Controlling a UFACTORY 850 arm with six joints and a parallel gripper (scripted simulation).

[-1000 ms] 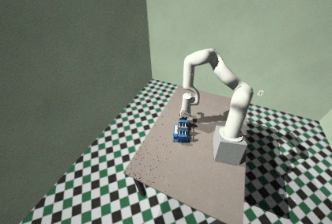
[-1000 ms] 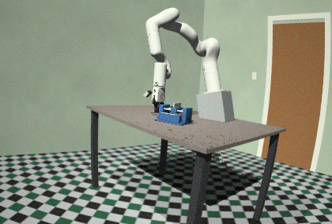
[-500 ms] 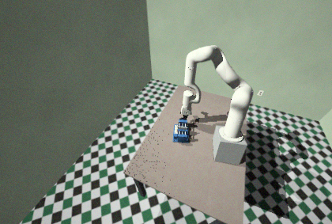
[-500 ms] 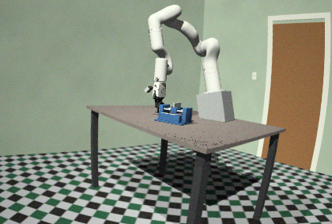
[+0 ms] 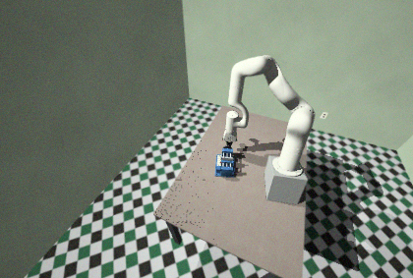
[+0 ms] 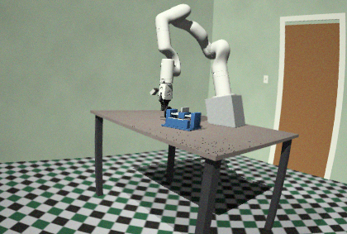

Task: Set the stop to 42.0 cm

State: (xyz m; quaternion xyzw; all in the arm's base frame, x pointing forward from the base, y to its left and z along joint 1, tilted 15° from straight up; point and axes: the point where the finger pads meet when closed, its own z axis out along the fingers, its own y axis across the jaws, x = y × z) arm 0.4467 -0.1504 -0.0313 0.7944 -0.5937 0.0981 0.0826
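Note:
A small blue slide fixture (image 5: 225, 166) with grey rails sits on the brown table; it also shows in the exterior view (image 6: 182, 120). A grey stop block (image 6: 184, 109) stands on its rails toward the far end. My gripper (image 5: 228, 146) points straight down at the fixture's far end and is shut on the handwheel, which is too small to make out. In the exterior view my gripper (image 6: 164, 107) meets the fixture's left end.
My white arm rises from a grey base block (image 5: 285, 182) at the table's right side, also seen in the exterior view (image 6: 225, 111). A brown door (image 6: 310, 93) is in the right wall. The floor is checkered.

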